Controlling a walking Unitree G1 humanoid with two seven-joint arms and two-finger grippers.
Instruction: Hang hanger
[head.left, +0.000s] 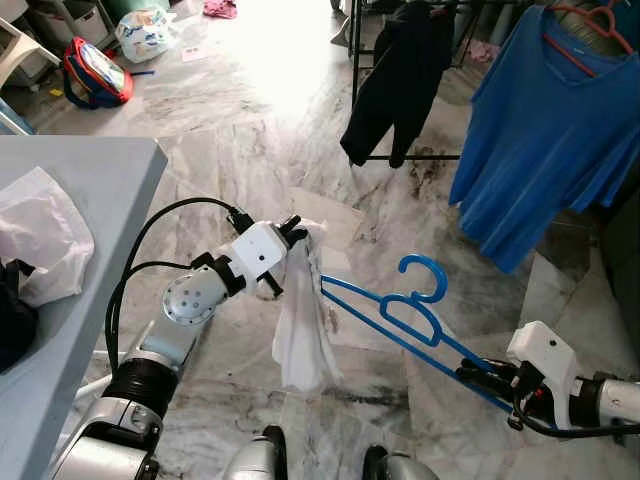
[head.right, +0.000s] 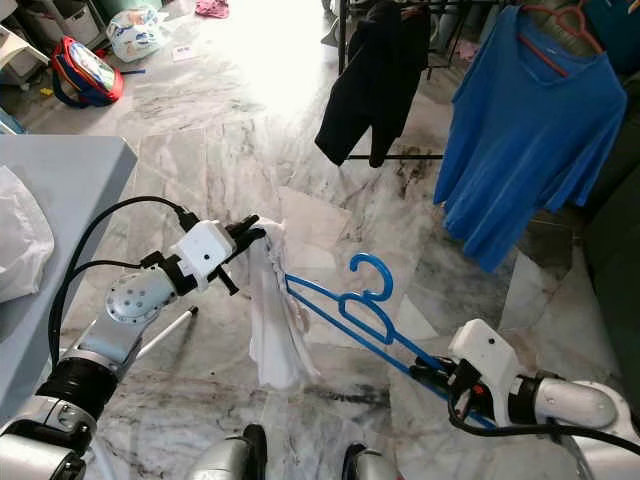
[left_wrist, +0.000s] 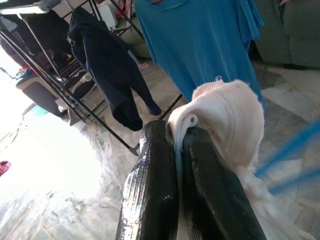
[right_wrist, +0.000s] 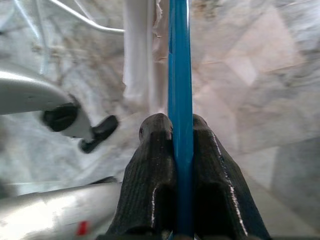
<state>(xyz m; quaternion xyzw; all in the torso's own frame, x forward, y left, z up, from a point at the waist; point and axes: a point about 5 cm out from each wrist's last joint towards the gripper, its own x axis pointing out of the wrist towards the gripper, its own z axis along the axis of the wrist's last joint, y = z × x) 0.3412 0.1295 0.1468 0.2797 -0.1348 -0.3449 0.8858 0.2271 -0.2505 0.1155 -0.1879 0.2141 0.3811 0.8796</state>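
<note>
A blue plastic hanger (head.left: 405, 312) is held out over the marble floor, hook up. My right gripper (head.left: 478, 372) is shut on its lower right end, and the blue bar (right_wrist: 180, 100) runs between the two black fingers (right_wrist: 155, 165). A white garment (head.left: 300, 320) hangs limp from my left gripper (head.left: 296, 232), which is shut on its top fold (left_wrist: 220, 115). The hanger's left tip reaches into the cloth. A black clothes rack (head.left: 400, 90) stands ahead, carrying a dark garment (head.left: 395, 80) and a blue T-shirt (head.left: 545, 130) on a red hanger (head.left: 590, 30).
A grey table (head.left: 90, 190) stands at my left with crumpled white cloth (head.left: 40, 235) on it. A red and blue bag (head.left: 95, 72) and a plastic bag (head.left: 145, 32) lie on the floor at the far left. A dark sofa edge (head.left: 625, 260) is at the right.
</note>
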